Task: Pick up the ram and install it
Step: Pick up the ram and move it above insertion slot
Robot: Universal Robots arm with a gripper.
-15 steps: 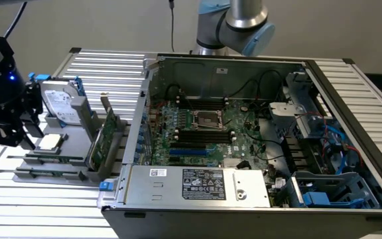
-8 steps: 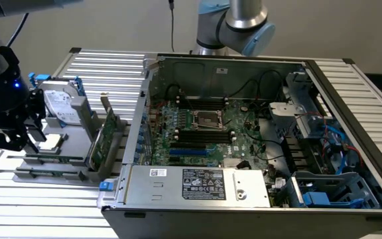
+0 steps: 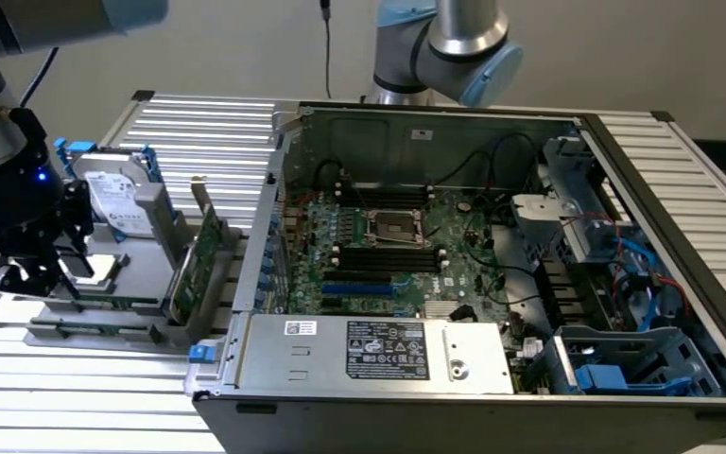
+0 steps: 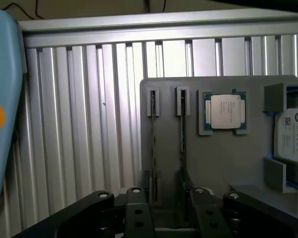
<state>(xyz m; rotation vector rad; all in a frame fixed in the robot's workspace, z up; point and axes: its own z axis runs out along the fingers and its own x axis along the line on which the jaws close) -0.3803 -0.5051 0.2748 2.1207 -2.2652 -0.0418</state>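
Observation:
Two ram sticks stand edge-on in slots of a grey holder [image 4: 223, 158]: one ram stick [image 4: 153, 148] and a second [image 4: 181, 144] beside it. My gripper [image 4: 166, 201] is open just above their near ends, its black fingers [image 4: 137, 201] set outside both sticks and holding nothing. In the exterior view the gripper [image 3: 33, 276] hangs over the holder [image 3: 98, 326] at the exterior view's left, well apart from the motherboard [image 3: 464, 270] and its black memory slots [image 3: 388, 257].
On the holder are a silver processor [image 4: 225, 110], a hard drive [image 3: 121, 199] and a broad green expansion card [image 3: 197, 260]. The open computer case [image 3: 376, 350] fills the middle and right of the slatted table [image 3: 73, 416]. A second arm [image 3: 458, 43] stands behind it.

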